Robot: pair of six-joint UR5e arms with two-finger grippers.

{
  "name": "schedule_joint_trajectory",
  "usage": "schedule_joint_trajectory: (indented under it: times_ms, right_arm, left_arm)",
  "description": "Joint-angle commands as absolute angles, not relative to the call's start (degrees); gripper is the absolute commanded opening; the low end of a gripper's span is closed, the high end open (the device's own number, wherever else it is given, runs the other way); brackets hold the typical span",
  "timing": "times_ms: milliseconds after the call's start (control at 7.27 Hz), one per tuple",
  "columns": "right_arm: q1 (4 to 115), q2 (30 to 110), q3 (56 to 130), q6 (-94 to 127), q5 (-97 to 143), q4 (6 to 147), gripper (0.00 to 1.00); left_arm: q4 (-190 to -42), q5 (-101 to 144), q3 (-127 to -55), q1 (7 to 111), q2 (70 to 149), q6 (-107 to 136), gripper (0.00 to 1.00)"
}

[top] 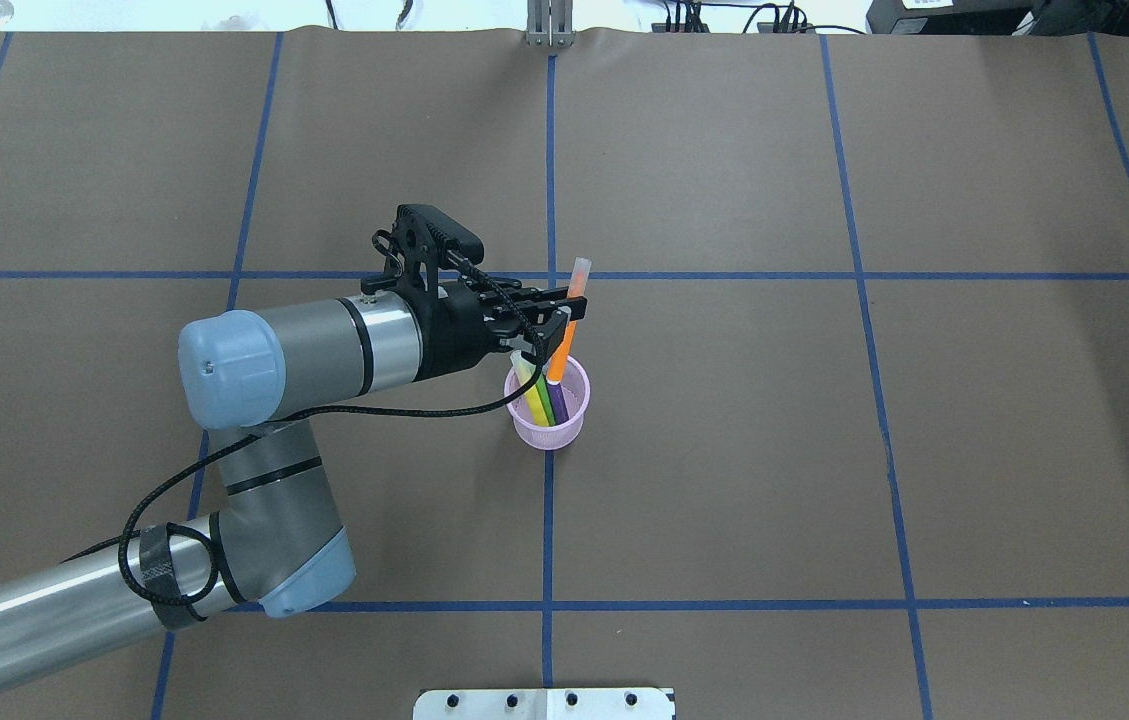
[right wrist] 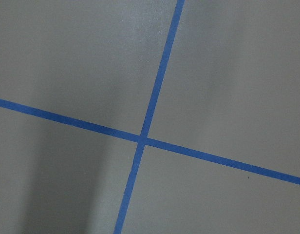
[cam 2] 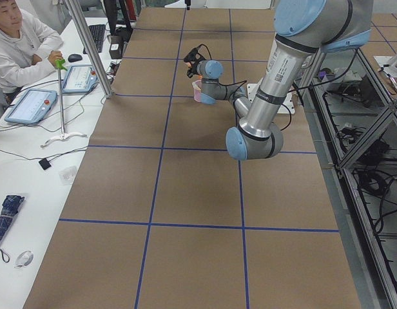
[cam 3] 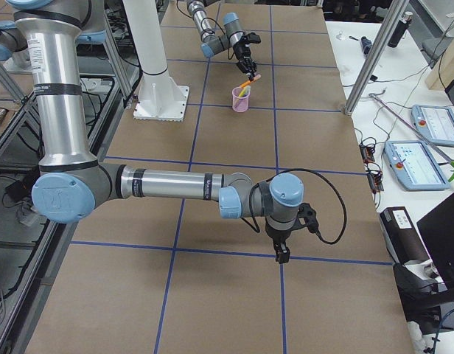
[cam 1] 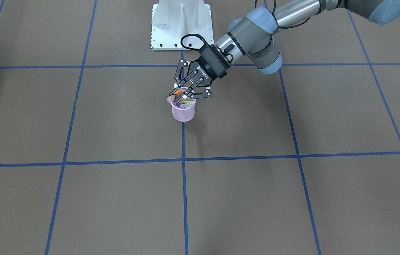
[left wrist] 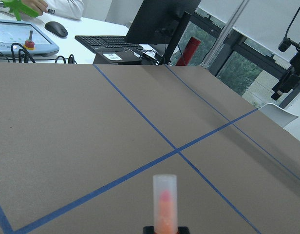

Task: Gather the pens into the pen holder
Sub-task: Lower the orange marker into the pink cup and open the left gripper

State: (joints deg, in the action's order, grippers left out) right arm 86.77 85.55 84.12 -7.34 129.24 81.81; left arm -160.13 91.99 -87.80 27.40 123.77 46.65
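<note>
Nearly finished. Already standing in the pen holder [top: 549, 428], directly below the left gripper [top: 564, 322]: the yellow pen [top: 527, 390], the green pen [top: 544, 398] and the purple pen [top: 558, 402], leaning together toward the wrist side of the cup. Left to do: only the orange pen [top: 560, 362] — pinched at about mid-length between the closed-down fingers, tilted, lower tip at the mouth of the holder and seemingly just inside the rim, pale translucent cap poking up past the fingertips, away from the wrist. By the look of it, needs no more than a release, perhaps after a little more lowering, lest it tip out over the rim. As for the holder: small, pink, round, plastic, slightly tapered, upright. Right gripper [cam 3: 283, 254] well apart from all this, low over bare brown paper — open.
</note>
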Motion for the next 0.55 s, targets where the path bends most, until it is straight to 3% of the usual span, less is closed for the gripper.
schedule_joint_trajectory:
  times_ms: [0, 138, 413]
  right_arm:
    - [86.8, 86.0, 84.1, -7.4, 129.2, 81.8, 1.0]
    - [86.8, 86.2, 84.1, -7.4, 129.2, 81.8, 1.0]
    - [86.8, 86.6, 84.0, -7.3, 129.2, 81.9, 1.0]
  left_arm:
    - [-160.3, 92.0, -87.2, 27.3, 123.4, 43.5, 0.18]
    - [-160.4, 92.0, -86.5, 27.2, 123.4, 43.3, 0.98]
    - [-161.3, 91.8, -86.7, 27.2, 123.2, 43.9, 1.0]
